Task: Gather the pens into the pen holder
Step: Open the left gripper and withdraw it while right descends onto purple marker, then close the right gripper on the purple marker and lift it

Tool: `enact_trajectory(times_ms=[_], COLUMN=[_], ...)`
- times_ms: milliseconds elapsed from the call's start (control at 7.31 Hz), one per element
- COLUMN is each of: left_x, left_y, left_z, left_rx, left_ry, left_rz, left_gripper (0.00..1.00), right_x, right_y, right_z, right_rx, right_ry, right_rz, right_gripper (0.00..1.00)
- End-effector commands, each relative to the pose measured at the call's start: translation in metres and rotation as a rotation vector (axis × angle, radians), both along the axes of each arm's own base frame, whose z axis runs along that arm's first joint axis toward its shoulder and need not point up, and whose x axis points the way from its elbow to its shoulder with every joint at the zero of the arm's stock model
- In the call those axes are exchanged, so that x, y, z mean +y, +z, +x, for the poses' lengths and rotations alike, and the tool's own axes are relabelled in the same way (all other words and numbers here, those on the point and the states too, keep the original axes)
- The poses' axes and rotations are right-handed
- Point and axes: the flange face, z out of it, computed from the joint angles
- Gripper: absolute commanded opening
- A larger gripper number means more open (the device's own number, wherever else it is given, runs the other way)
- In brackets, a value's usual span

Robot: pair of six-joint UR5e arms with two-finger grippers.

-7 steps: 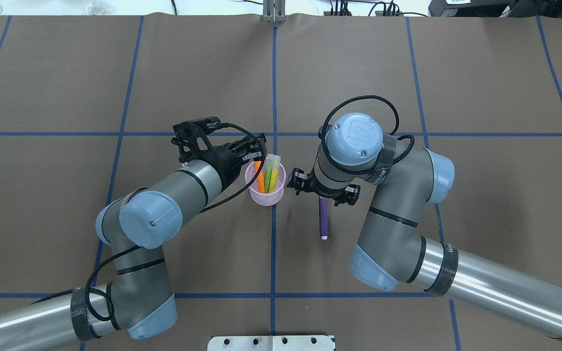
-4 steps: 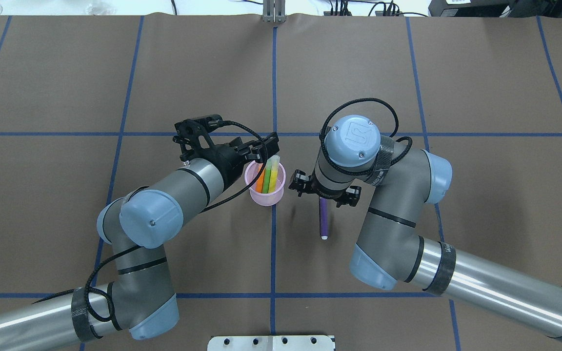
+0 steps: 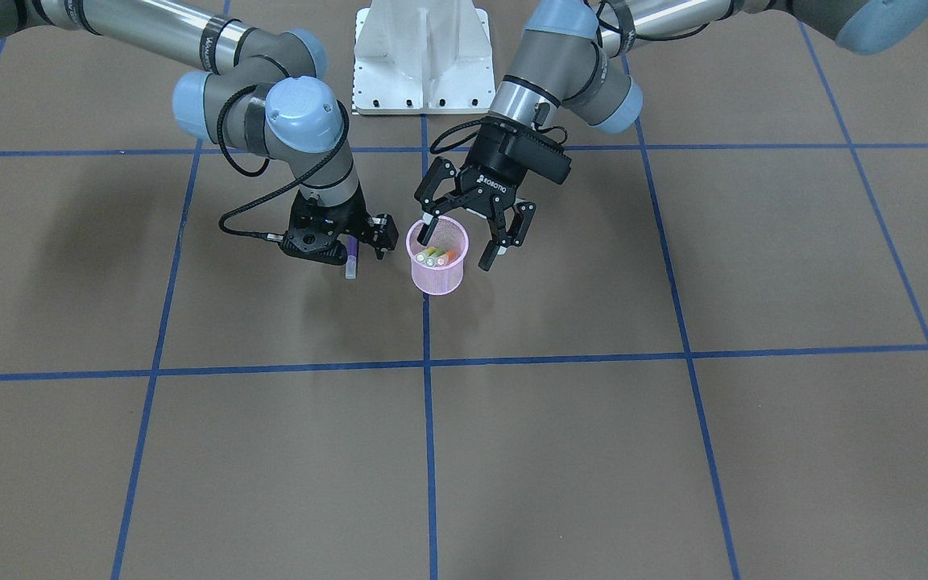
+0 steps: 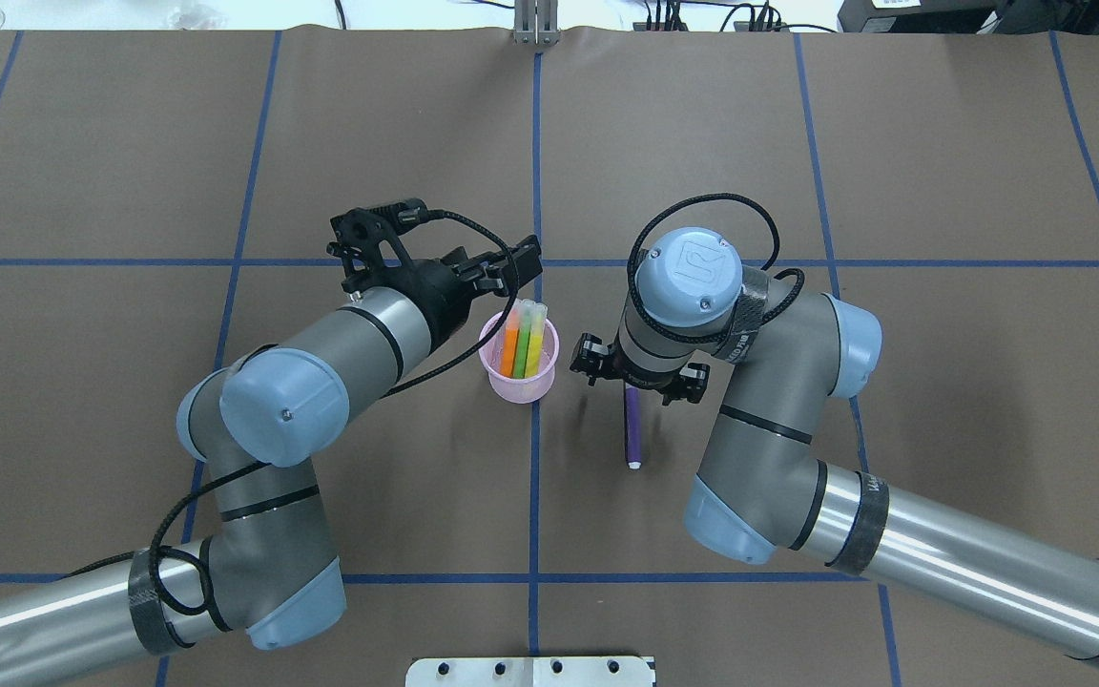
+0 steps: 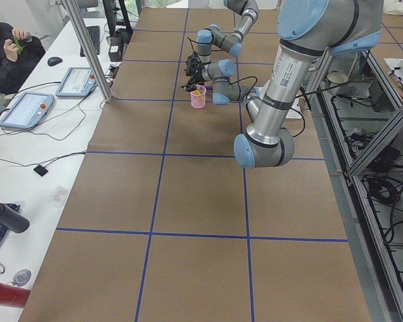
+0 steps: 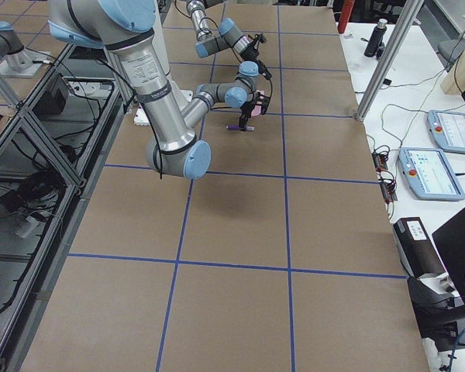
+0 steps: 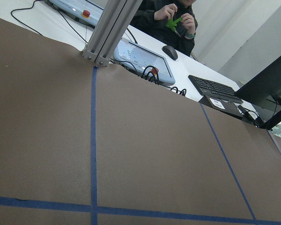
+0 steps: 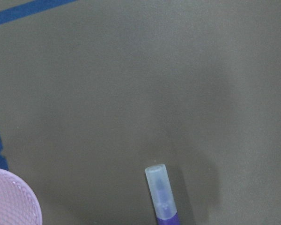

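Purple pen lies flat, near right of the pen holder.
Light, stiff and slick, it may roll, so pinch mid-barrel. The right gripper covers its far end, opening unreadable. The left gripper is spread wide and empty over the holder.

Grey links on left arm and right arm, pale-blue joint caps, silver tubes banded with black tape. Black braided cable loops at each wrist. The left gripper is black with white ROBOTIQ lettering.
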Motion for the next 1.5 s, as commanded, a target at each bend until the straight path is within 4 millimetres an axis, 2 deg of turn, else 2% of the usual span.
enact_trajectory(times_ms=[0,137,274,547,1231,1368], left_x=[-0.034,-0.047,-0.059,-0.063,-0.066,-0.066], left_y=[-0.028,-0.032,-0.025,-0.022,-0.018,-0.018], left_z=[-0.067,-0.091,-0.101,-0.105,-0.108,-0.109], left_rx=[-0.120,-0.120,-0.153,-0.193,-0.195,-0.195], left_ry=[0.042,0.056,0.080,0.093,0.093,0.090], left_rz=[-0.069,-0.084,-0.117,-0.111,-0.114,-0.114], left_gripper=[1.00,1.00,1.00,1.00,1.00,1.00], right_x=[0.000,0.000,-0.002,-0.006,-0.010,-0.010], right_y=[0.000,0.002,0.002,0.006,0.014,0.015], right_z=[0.000,0.000,0.001,0.006,0.001,-0.001], right_rx=[0.000,0.004,0.005,0.011,0.028,0.029], right_ry=[0.002,-0.004,-0.031,-0.079,-0.108,-0.109], right_rz=[0.001,0.003,0.031,0.086,0.105,0.104], right_gripper=[0.93,0.91,0.91,0.88,0.70,0.70])
